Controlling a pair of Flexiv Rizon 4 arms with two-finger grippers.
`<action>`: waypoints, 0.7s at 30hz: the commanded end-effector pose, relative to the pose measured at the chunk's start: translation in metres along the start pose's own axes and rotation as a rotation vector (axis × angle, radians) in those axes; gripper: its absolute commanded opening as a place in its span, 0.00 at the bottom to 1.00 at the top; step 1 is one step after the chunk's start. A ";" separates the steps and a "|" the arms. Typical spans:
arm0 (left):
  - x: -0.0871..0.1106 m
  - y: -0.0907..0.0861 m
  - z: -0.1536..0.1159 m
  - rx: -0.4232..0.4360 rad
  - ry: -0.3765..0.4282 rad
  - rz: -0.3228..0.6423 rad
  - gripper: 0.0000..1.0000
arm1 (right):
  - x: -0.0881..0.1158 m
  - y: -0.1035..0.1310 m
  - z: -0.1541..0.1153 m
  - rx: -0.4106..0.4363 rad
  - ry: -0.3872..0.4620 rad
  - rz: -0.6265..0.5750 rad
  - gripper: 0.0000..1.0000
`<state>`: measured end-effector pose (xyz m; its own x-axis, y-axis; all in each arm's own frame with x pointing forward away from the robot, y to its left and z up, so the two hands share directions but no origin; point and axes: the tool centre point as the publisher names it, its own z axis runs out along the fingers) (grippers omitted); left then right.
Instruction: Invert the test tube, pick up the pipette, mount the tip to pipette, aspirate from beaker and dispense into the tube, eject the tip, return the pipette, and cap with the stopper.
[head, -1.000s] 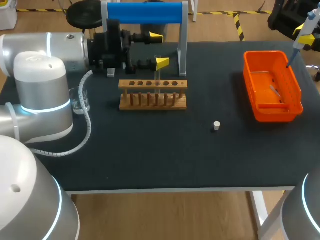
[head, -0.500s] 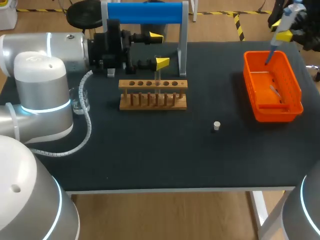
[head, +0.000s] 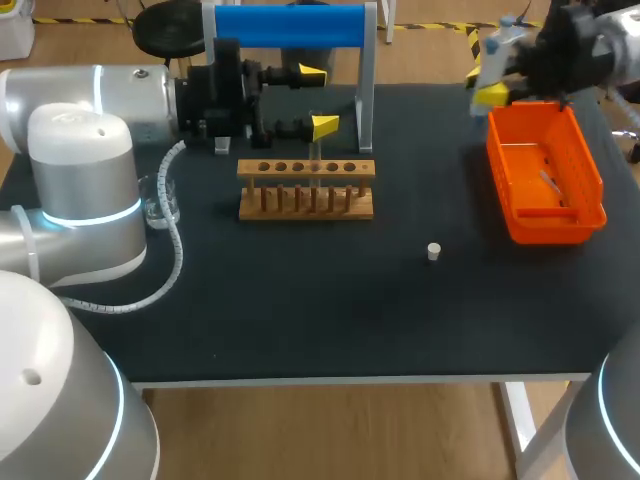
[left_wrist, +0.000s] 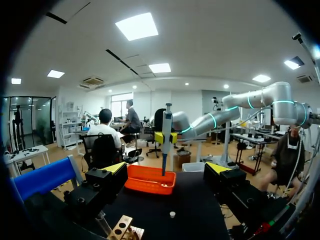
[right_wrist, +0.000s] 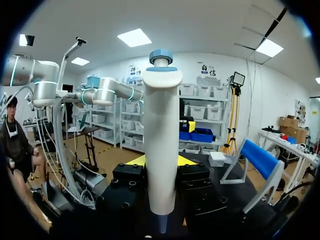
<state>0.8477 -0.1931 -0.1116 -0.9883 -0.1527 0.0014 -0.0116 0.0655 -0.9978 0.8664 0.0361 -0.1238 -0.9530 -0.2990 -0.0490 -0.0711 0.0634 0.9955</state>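
My right gripper is shut on the white pipette above the far left corner of the orange bin. In the right wrist view the pipette stands upright between the yellow fingertips. The left wrist view shows the pipette hanging over the bin. My left gripper is open just behind the wooden rack, which holds a clear test tube. A small white stopper lies on the mat to the rack's right. The beaker stands to the left of the rack, beside my left arm.
A blue-topped pipette stand rises behind the rack and the left gripper. The orange bin holds a used tip. The table's front edge runs along the near side of the black mat.
My right arm has carried the pipette leftward, from above the bin's far right side to its far left corner. The left arm has not moved.
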 end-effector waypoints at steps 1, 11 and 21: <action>0.000 0.000 0.000 0.001 0.001 0.000 1.00 | 0.005 -0.004 0.051 -0.010 -0.043 0.003 0.00; 0.000 0.000 0.000 0.001 0.001 0.000 1.00 | 0.005 -0.012 0.100 -0.035 0.000 0.013 0.00; 0.000 0.000 0.000 0.001 0.001 0.000 1.00 | -0.009 -0.020 0.132 -0.035 -0.007 0.005 0.00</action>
<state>0.8477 -0.1931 -0.1116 -0.9883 -0.1527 0.0014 -0.0116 0.0655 -0.9978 0.8339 0.1528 -0.1512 -0.9566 -0.2883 -0.0434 -0.0562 0.0364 0.9978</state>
